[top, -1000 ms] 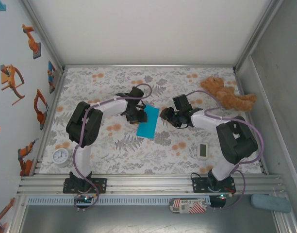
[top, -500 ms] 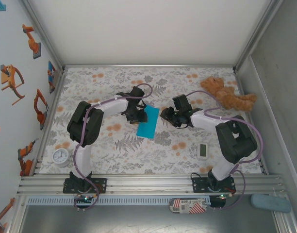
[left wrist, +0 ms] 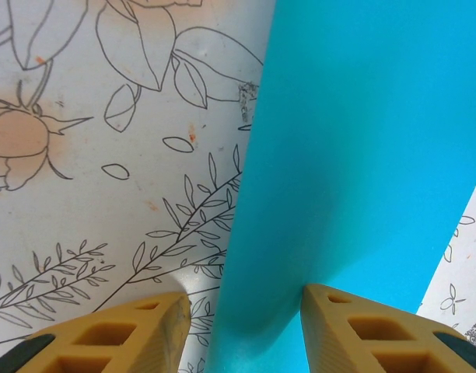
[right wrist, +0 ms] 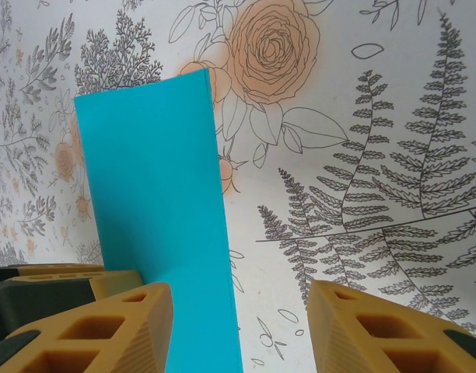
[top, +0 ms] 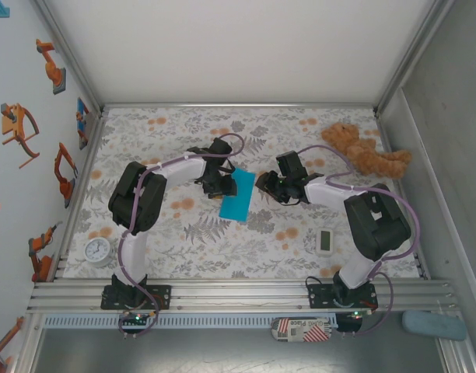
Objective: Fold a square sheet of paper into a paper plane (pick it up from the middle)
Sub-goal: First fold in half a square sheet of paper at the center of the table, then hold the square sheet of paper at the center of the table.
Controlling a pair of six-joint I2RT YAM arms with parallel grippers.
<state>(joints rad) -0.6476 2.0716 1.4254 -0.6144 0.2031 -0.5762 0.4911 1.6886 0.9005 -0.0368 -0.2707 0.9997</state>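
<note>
square sheet of paper [top: 238, 195], left gripper [left wrist: 246, 303] half-open astride it

Narrow cyan-blue paper [top: 238, 194], half-folded

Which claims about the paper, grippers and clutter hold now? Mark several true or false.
1. The thin cyan-blue paper sheet lies spread as a full square. False: it shows as a narrow rectangle.
2. The right gripper is open, floral-print table cover showing between its fingers. True.
3. The left gripper is clamped shut on the paper. False: its fingers stand apart, the paper's edge between them.
4. The brown plush teddy bear lies in the far right corner. True.
5. The small white rectangular timer rests on the paper. False: it lies apart, to the near right.
</note>
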